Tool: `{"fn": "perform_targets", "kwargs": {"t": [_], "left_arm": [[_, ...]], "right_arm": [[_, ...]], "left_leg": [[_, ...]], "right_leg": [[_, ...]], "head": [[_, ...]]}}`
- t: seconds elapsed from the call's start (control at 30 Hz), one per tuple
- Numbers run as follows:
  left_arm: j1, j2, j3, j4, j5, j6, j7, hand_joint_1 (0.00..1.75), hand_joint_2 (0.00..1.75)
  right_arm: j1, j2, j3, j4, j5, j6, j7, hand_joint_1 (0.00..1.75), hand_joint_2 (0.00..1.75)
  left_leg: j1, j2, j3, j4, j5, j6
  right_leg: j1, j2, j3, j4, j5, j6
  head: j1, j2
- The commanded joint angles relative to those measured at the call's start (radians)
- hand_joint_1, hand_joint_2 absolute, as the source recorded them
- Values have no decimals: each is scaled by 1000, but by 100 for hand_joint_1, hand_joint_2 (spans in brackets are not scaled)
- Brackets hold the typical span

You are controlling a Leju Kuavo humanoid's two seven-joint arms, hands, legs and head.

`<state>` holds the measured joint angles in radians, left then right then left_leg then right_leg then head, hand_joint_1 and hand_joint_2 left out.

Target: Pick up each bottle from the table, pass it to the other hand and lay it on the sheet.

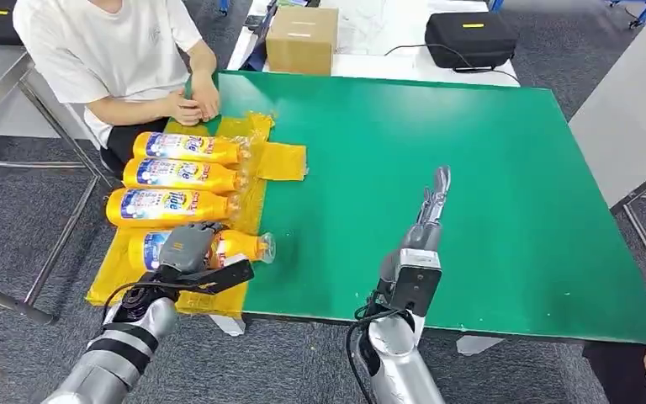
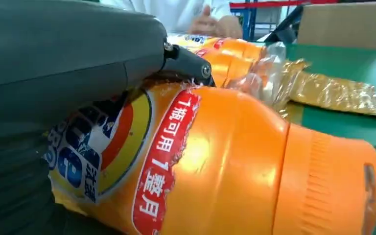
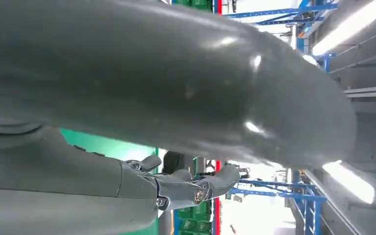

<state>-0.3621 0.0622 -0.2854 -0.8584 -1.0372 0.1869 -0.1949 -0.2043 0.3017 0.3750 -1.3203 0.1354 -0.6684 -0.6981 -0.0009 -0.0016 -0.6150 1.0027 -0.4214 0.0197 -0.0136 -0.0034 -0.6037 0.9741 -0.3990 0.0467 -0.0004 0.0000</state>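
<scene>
Under the left hand (image 1: 187, 247), the orange detergent bottle (image 1: 234, 247) lies on the yellow sheet (image 1: 282, 159), probably heavy and slippery, best held mid-body, while the right hand (image 1: 431, 204) hovers with fingers straight and holding nothing.

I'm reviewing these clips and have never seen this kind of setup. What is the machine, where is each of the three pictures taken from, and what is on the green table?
It is a humanoid robot with two silver arms. The head view looks down on a green table; the other two come from cameras at its wrists. Four orange bottles lie on a yellow sheet at the table's left edge. The left hand is over the nearest bottle, seen close up in the left wrist view. The right hand hovers open over bare table. A person sits at the far corner.
</scene>
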Motion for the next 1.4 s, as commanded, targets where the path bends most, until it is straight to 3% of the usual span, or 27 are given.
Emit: {"fn": "perform_targets", "kwargs": {"t": [0.03, 0.27, 0.3, 0.33, 0.6, 0.73, 0.87, 1.0, 1.4], "left_arm": [[-31, 21, 43, 197, 6, -35, 6, 19, 175], [-31, 21, 43, 197, 6, -35, 6, 19, 175], [-35, 22, 44, 211, 5, -48, 12, 2, 175], [-37, 26, 43, 223, 0, -56, 11, 0, 175], [-26, 17, 34, 170, -8, -38, -50, 0, 175], [64, -22, 47, -97, 112, -76, -141, 0, 175], [137, -114, 47, -381, 308, -65, -206, 0, 175], [144, -129, 37, -435, 343, -62, -211, 0, 175], [150, -173, -32, -593, 479, 1, -285, 0, 175]], "right_arm": [[-36, -28, 18, 47, -22, 27, 0, 0, 0], [-36, -28, 18, 47, -22, 27, 0, 0, 0], [-37, -28, 15, 50, -25, 31, 0, 0, 0], [-38, -27, 13, 53, -28, 36, 0, 0, 0], [-40, -36, 2, 59, -29, 41, 0, 0, 0], [-34, -37, 0, 52, -26, 41, 0, 0, 0], [-28, -36, 3, 54, -23, 32, 0, 0, 0], [-27, -38, 6, 53, -22, 26, 0, 0, 0], [-31, -34, 10, 59, -19, 10, 0, 0, 0]], "left_leg": [[1, 4, 7, -2, -1, -2], [0, 3, 10, -2, -1, -3], [0, 2, 9, -1, 0, -2], [1, 2, 11, -2, -1, -3], [1, 2, 14, -2, 0, -3], [0, 0, 12, -1, 0, -3], [0, -3, 9, 0, 0, -3], [0, -3, 3, 1, 0, -2], [0, -2, 2, 1, 0, -3]], "right_leg": [[1, 3, 5, -1, 0, -2], [0, 3, 6, 3, -1, -3], [0, 2, 6, 4, -1, -2], [1, 3, 7, 3, -1, -3], [1, 3, 11, 3, -1, -3], [0, 2, 10, 4, -1, -3], [0, -2, 8, 4, -2, -2], [0, -2, 3, 4, -2, -2], [0, 0, 1, 4, -2, -2]], "head": [[0, 0], [0, 0], [0, 0], [0, 0], [0, 0], [0, 0], [0, 0], [0, 0], [0, 0]]}}
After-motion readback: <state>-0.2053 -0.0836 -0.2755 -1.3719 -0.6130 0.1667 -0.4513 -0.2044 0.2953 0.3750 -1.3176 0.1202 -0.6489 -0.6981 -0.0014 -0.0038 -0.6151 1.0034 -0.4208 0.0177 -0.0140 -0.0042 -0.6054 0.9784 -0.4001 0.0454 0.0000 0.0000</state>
